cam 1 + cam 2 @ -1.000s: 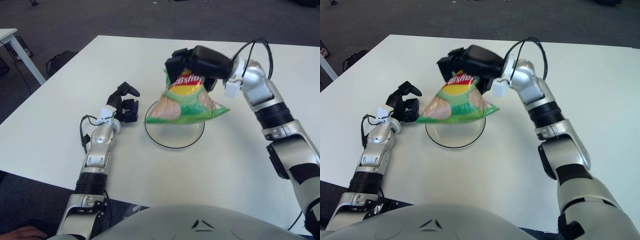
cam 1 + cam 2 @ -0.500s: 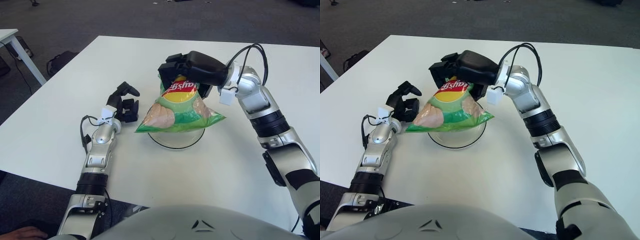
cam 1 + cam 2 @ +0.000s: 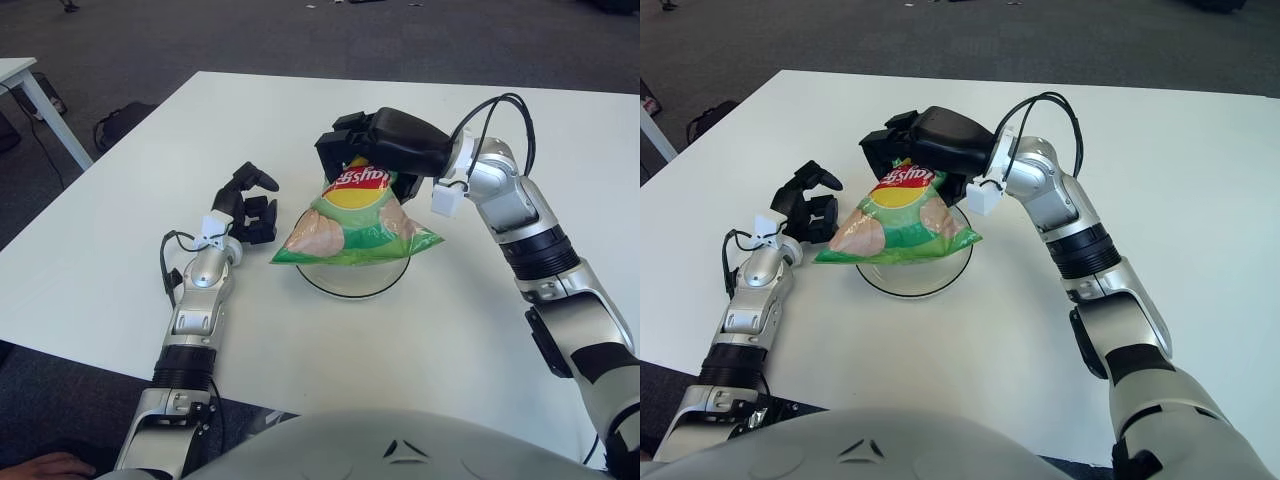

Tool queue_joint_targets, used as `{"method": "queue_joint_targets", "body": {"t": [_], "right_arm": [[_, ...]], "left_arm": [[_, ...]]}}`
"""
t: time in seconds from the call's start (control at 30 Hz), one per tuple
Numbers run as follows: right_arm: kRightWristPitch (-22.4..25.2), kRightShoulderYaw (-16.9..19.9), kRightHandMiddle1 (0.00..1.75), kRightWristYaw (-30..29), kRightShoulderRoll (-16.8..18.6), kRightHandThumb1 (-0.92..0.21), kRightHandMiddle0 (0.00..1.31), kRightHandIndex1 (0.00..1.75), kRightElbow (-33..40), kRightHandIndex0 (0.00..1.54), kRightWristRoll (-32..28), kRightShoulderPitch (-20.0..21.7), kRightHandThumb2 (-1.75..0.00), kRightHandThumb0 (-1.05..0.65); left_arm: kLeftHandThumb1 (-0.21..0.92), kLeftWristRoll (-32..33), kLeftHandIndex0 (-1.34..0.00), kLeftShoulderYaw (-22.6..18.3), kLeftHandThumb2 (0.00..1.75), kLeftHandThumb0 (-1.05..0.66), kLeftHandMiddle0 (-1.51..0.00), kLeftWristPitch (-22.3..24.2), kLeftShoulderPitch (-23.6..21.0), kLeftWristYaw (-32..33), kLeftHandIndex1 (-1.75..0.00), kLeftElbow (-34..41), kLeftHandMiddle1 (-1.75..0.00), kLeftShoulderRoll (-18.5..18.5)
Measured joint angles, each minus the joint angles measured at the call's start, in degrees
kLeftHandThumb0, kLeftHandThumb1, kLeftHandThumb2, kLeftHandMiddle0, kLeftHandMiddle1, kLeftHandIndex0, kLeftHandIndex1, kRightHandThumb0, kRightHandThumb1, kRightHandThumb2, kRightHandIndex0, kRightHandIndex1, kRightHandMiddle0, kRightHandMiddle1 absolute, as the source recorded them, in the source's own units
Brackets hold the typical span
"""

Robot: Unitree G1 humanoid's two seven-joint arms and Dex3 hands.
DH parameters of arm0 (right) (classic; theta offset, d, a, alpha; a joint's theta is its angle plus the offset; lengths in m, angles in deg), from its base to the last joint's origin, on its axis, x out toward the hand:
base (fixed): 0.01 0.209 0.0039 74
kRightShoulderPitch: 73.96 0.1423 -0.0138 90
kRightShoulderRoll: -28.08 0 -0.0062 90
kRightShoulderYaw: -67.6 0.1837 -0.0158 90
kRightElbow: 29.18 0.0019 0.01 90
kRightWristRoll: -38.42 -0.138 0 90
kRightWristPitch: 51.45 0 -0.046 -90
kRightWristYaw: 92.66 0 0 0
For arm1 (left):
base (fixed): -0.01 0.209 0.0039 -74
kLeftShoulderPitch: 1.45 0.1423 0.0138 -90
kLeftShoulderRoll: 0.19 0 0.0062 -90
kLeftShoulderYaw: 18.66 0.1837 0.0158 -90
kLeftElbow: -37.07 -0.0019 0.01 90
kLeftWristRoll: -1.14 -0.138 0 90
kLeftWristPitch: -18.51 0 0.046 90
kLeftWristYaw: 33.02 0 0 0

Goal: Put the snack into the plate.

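Left eye view: a white table (image 3: 120,260) seen from above. The right hand (image 3: 375,150), black, reaches in from the right and grips the top edge of a green snack bag (image 3: 355,222). The bag hangs below the hand, tilted, its wide lower end spread over a clear round plate (image 3: 350,285) and covering most of it; only the plate's near rim shows. Whether the bag touches the plate cannot be told. The bag's bottom left corner sticks out past the plate's rim toward the left hand (image 3: 252,208), which shows just left of the plate with its fingers curled and nothing in them. A red and yellow logo sits near the bag's top; its letters read "Lay's". Open table lies to the right of the plate and in front of it. The table's left edge runs diagonally, with dark floor (image 3: 150,40) beyond.

Right eye view: the same scene. The right hand (image 3: 930,145) clamps the bag (image 3: 900,225) from above, over the plate (image 3: 915,285). The left hand (image 3: 810,208) is near the bag's left corner, apart from it. Wide bare table (image 3: 1200,200) stretches right of the arm.
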Motion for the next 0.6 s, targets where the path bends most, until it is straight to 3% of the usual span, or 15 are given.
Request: {"method": "queue_joint_targets", "body": {"t": [0.4, 0.6], "right_arm": [[-3.4, -0.2, 1.68, 0.0, -0.3, -0.14, 0.55, 1.75, -0.4, 0.73, 0.1, 0.0, -1.5, -0.01], [-3.0, -0.3, 1.7, 0.2, -0.1, -0.41, 0.38, 1.71, -1.1, 0.52, -0.5, 0.0, -1.18, 0.0]], "left_arm": [[0.42, -0.2, -0.53, 0.0, 1.19, -0.45, -1.24, -0.5, 0.0, 0.0, -1.75, -0.1, -1.75, 0.0], [0.43, -0.9, -0.52, 0.1, 1.18, -0.44, -1.23, -1.0, -0.1, 0.0, -1.75, -0.2, -1.75, 0.0]]}}
